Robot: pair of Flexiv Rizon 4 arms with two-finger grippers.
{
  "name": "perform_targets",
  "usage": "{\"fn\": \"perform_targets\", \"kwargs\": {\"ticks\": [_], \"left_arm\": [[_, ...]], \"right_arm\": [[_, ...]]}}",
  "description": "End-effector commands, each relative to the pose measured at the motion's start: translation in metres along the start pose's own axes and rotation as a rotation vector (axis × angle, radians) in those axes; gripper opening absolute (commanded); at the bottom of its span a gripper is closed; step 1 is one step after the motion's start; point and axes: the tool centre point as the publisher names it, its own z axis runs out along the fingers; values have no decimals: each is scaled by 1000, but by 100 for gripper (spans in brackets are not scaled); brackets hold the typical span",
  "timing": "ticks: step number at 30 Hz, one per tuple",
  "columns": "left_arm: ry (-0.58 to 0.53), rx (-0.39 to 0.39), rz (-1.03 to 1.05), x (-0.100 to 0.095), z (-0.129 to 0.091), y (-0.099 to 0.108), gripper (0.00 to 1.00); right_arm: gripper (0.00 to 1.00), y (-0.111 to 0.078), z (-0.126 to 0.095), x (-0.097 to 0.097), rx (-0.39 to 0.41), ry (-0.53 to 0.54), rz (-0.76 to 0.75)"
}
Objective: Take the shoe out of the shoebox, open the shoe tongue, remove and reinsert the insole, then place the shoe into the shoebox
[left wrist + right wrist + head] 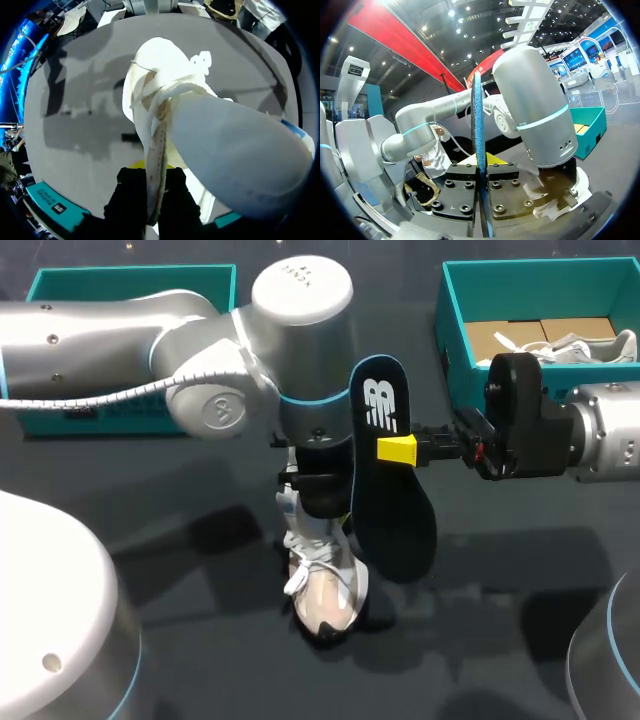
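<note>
A white and beige shoe (322, 585) stands on the table, toe toward the front edge. My left gripper (318, 502) comes down onto it from above, shut on the shoe tongue (156, 150), a thin perforated strip pinched between the black fingers (129, 200). My right gripper (400, 450) is shut on the dark insole (392, 500), which stands on edge just right of the shoe. In the right wrist view the insole (478, 125) shows edge-on, blue, between the finger plates of my right gripper (482, 172). A broad pale surface (235, 155) shows beside the tongue.
An open teal shoebox (452, 320) at the back right holds another white shoe (585, 348) and cardboard. A second teal box (130, 285) sits at the back left, partly behind my left arm (150, 340). Dark bare table lies around the shoe.
</note>
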Motion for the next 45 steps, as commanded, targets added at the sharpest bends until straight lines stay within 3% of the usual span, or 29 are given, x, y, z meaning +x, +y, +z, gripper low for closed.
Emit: {"fn": "perform_targets", "kwargs": {"ticks": [1, 15, 34, 37, 39, 42, 45], "left_arm": [[14, 11, 5, -7, 8, 4, 0], [26, 39, 18, -10, 23, 10, 0], [24, 11, 96, -20, 29, 7, 0], [25, 5, 104, -22, 30, 8, 18], [24, 5, 106, -23, 30, 9, 36], [15, 4, 105, -23, 27, 11, 49], [-10, -9, 102, -22, 21, 12, 76]], "right_arm": [[0, -1, 1, 1, 0, -3, 1], [0, -1, 1, 1, 0, -3, 1], [0, -1, 1, 1, 0, -3, 1], [0, -1, 1, 1, 0, -3, 1], [0, -1, 1, 1, 0, -3, 1], [0, -1, 1, 1, 0, -3, 1], [0, -1, 1, 1, 0, -3, 1]]}}
